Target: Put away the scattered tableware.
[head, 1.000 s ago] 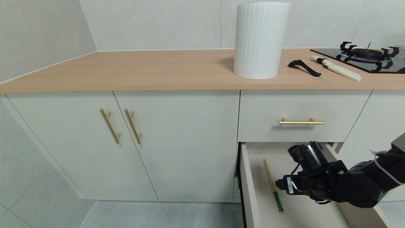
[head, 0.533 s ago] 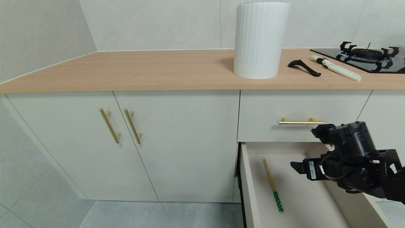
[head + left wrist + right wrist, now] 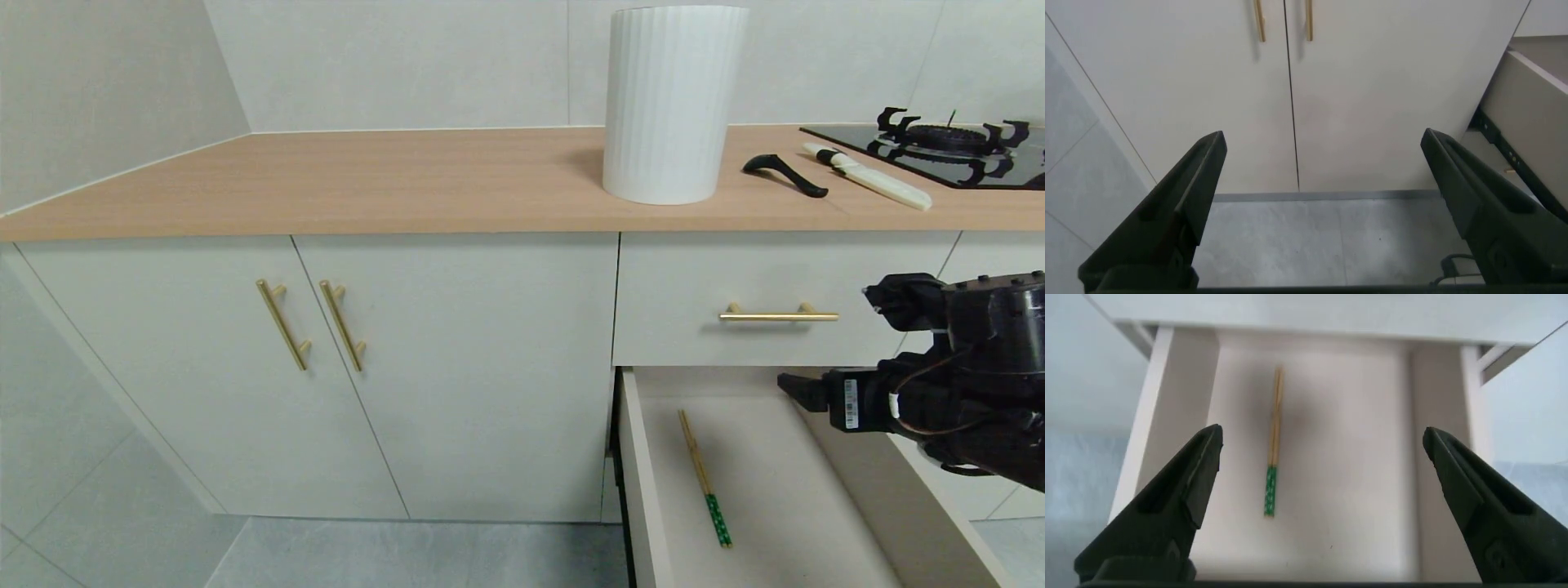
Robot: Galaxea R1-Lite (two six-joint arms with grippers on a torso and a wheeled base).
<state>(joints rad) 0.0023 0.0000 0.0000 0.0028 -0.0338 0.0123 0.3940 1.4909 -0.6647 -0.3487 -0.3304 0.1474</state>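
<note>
The right arm [image 3: 980,400] enters the head view at about 4 o'clock, its wrist roughly level and its black fingers reaching toward 9 o'clock. The right claw [image 3: 1321,437] is spread wide, its two fingers far apart and empty. The left claw [image 3: 1323,139] hangs low, roughly level, likewise spread wide and empty.

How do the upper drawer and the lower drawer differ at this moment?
The upper drawer is shut; the lower drawer is pulled open. The upper drawer shows its gold handle; the lower drawer shows its inside, where chopsticks lie. Both are pale, in the same cabinet.
</note>
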